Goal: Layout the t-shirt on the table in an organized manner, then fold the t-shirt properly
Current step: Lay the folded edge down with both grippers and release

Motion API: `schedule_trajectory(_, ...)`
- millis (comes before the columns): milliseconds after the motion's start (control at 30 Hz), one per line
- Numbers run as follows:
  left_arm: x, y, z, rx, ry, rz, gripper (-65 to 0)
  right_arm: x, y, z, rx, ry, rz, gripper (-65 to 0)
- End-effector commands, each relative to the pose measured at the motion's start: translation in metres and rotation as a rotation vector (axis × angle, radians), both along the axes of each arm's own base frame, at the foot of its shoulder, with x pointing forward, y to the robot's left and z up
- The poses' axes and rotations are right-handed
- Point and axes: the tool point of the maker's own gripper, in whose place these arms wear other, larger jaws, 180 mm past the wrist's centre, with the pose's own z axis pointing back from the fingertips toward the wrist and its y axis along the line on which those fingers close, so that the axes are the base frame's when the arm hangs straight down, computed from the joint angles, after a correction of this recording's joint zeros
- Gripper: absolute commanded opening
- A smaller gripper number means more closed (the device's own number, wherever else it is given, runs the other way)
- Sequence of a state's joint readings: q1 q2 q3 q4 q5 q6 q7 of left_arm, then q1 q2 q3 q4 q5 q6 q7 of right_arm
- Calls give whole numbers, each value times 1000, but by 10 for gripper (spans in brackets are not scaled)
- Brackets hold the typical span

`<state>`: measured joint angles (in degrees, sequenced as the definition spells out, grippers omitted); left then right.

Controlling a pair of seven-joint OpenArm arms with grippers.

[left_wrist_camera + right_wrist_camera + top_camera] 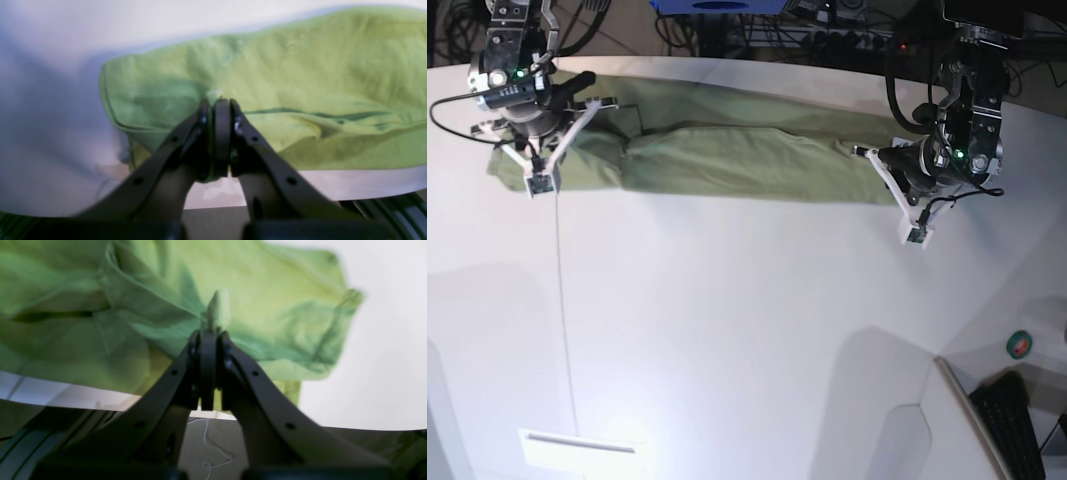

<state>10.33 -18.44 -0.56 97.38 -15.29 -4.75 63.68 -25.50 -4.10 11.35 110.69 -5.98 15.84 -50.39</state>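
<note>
1. Position. The t-shirt lies stretched in a long band across the far part of the desk, one end at the far left, the other at the far right, folded over on itself along its length.
2. Left claw. Jaws are drawn fully together on a small tuft of cloth at the right-hand end of the band; no gap shows between them.
3. Right claw. Jaws are likewise pressed together, pinching a raised peak of cloth beside a sleeve at the left-hand end.
4. Risk, slip. Each pinch takes only a little cloth; a stronger pull apart would likely draw the tuft free and let that end drop in a heap.
5. Risk, uneven spread. The body is doubled and creased; if it is lowered so, the wrinkles would probably be trapped underneath.
6. Risk, edge. The band sits near the desk's far edge, so a drift farther could spill cloth over it.
</note>
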Motion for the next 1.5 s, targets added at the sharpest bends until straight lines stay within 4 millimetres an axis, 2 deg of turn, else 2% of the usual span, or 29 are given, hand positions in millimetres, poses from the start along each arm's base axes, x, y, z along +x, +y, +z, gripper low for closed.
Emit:
schedule_trajectory(0, 9, 4, 8, 9, -35, -3, -650, 5, -2, 8, -6, -32, -5, -650)
schedule_trajectory(367, 9, 4, 8, 10, -35, -3, -650, -1, -4, 0, -4, -5, -12, -650)
schedule_trajectory(500, 9, 4, 8, 10, -35, -3, -650, -12, -5, -10, -5, 62, -19, -650)
schedule_trajectory(567, 9, 4, 8, 10, -35, -3, -650, -12, -4, -10, -4, 65, -20, -512)
schedule_trajectory(633, 9, 4, 8, 10, -35, -3, -650, -12, -4, -10, -4, 65, -20, -405)
schedule_trajectory(667, 9, 4, 8, 10, -35, -3, -650, -13, -4, -11, -3, 66, -20, -369)
schedule_trajectory(733, 9, 4, 8, 10, -35, -3, -650, -12, -4, -8, -4, 59, -19, -351)
schedule_trajectory(867, 9, 6, 9, 11, -37, 1, -650, -4, 0, 10, 1, -3, -27, -351)
schedule_trajectory(967, 10, 7, 10, 12, -40, 4, -650, 2, 1, 16, 3, -31, -27, -351)
schedule_trajectory(1100, 11, 8, 10, 12, -42, 7, -650, 30, -9, 24, 4, -168, -49, -356)
schedule_trajectory(1133, 11, 7, 11, 12, -43, 5, -650, 38, -12, 22, 6, -188, -58, -374)
schedule_trajectory(1167, 11, 7, 10, 12, -43, 4, -650, 42, -19, 13, 4, -173, -72, -420)
schedule_trajectory(1267, 12, 6, 10, 11, -43, 1, -650, 41, -32, -14, 17, -93, -123, -650)
schedule_trajectory(1467, 10, 7, 11, 12, -44, 5, -650, 11, -47, -35, 14, -1, -191, -650)
